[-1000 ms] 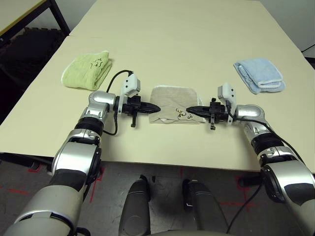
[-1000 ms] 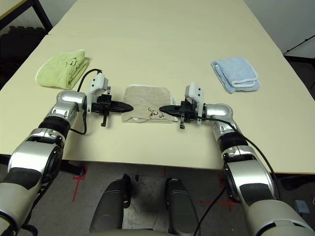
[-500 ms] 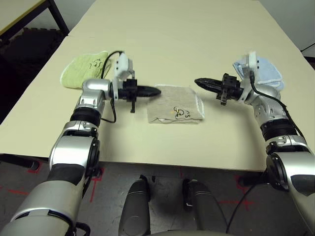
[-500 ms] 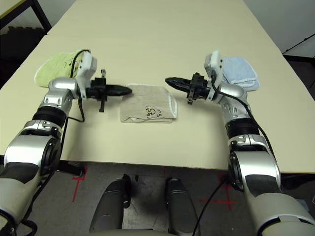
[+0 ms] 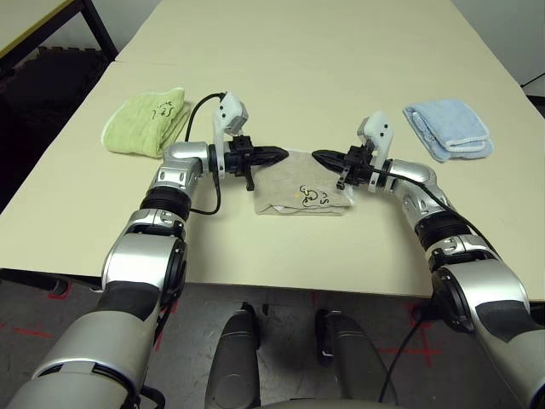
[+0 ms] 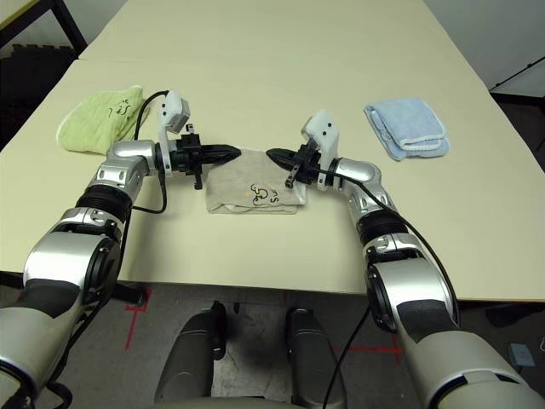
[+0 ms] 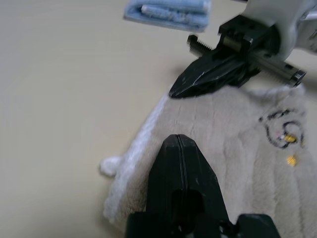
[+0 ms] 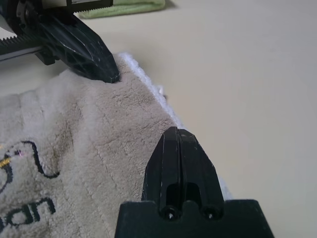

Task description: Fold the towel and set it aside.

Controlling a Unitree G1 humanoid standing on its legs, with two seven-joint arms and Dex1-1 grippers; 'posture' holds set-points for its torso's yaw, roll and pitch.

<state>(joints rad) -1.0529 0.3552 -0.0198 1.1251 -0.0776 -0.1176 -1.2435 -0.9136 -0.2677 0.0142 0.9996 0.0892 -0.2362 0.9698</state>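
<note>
Both grippers poised at far edge of folded towel, jaws pressed together.

Found beige terry-cloth towel with white corded edging (image 5: 302, 186) lying folded on pale cream counter (image 5: 341, 68), between the two arms, dark embroidered mark facing up on near half. Noted left gripper (image 5: 281, 154) at far left corner and right gripper (image 5: 318, 157) at far right corner, tips pointing toward each other and near together; jaws of both closed, empty, resting on or just above the pile, contact not determinable. Observed lime-green folded towel (image 5: 146, 122) well apart to left, light blue folded towel (image 5: 448, 129) well apart to right. Judged step as between folds or pressing the fold flat. Judged next move to require spreading jaws, pinching far edge, then either one more fold toward near side or carrying aside.
</note>
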